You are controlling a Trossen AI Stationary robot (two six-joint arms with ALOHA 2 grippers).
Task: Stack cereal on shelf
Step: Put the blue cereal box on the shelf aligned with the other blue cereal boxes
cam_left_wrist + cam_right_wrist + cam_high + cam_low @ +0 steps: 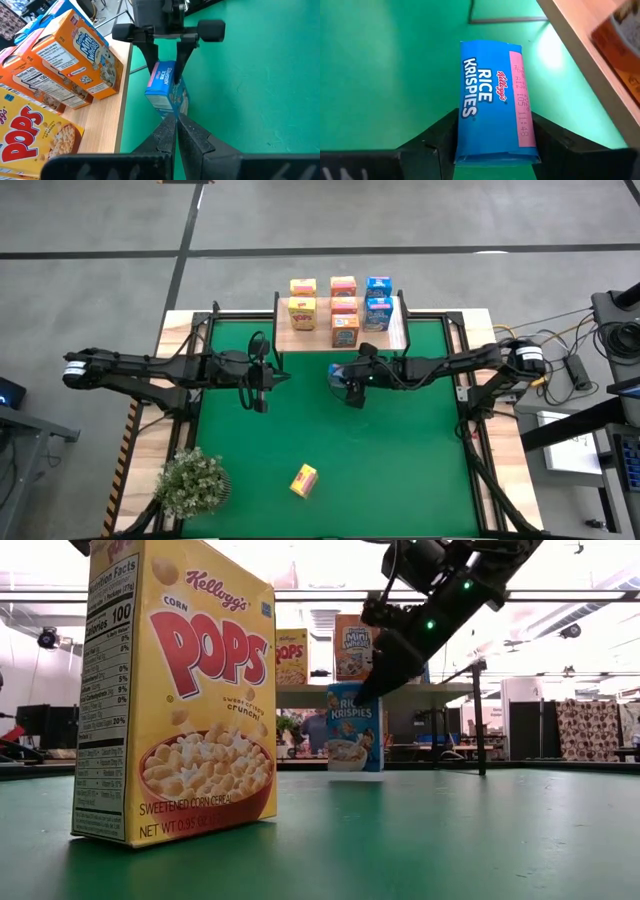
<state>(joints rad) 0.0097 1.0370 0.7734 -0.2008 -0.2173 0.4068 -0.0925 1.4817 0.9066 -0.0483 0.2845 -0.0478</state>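
Note:
A blue Rice Krispies cereal box [492, 100] hangs a little above the green mat [400, 470], in front of the shelf [320, 340], with my right gripper [350, 388] shut on it. Several yellow, orange and blue cereal boxes [344, 308] stand on the light-wood shelf. One yellow Corn Pops box [303, 480] stands on its base on the mat near the table's front edge. My left gripper [176, 117] is shut with nothing in it. It hovers left of the blue box and points toward it. My right gripper pinches the blue box's upper end [465, 150] between its two fingers [152, 56], one on each broad face. The fingers slant down from the table's right side. The box hangs below them, about upright, its bottom [350, 768] just clear of the mat.
A bushy potted plant [192, 482] stands at the mat's near left corner. The shelf's thin black legs [480, 720] stand on the mat's far part. Open green mat lies between the arms and the yellow box.

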